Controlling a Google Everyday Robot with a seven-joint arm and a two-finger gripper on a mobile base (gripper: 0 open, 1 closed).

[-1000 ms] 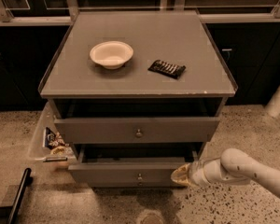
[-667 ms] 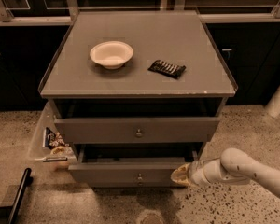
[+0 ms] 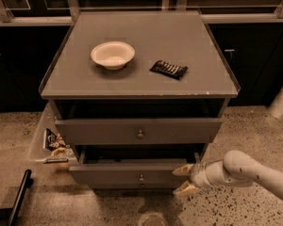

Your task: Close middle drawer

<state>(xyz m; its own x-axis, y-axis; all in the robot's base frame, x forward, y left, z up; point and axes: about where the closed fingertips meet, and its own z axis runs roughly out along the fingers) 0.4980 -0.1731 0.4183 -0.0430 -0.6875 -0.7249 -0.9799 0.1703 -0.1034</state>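
Observation:
The grey cabinet (image 3: 139, 86) stands in the middle of the camera view. The middle drawer (image 3: 127, 175), with a low flat front and a small round knob (image 3: 141, 177), is pulled out towards me, and its tray is dark inside. The taller top drawer (image 3: 108, 131) above it is also pulled out a little. The lowest drawer is hidden beneath. My gripper (image 3: 183, 180) comes in from the lower right on a white arm (image 3: 245, 171). It is open, with its pale fingertips (image 3: 181, 171) at the right end of the middle drawer's front.
A white bowl (image 3: 112, 54) and a black snack packet (image 3: 169, 69) lie on the cabinet top. A clear bin (image 3: 49, 142) with snack bags hangs at the cabinet's left side. A black bar (image 3: 19, 197) lies on the speckled floor at the lower left. A white post (image 3: 282, 100) stands at the right.

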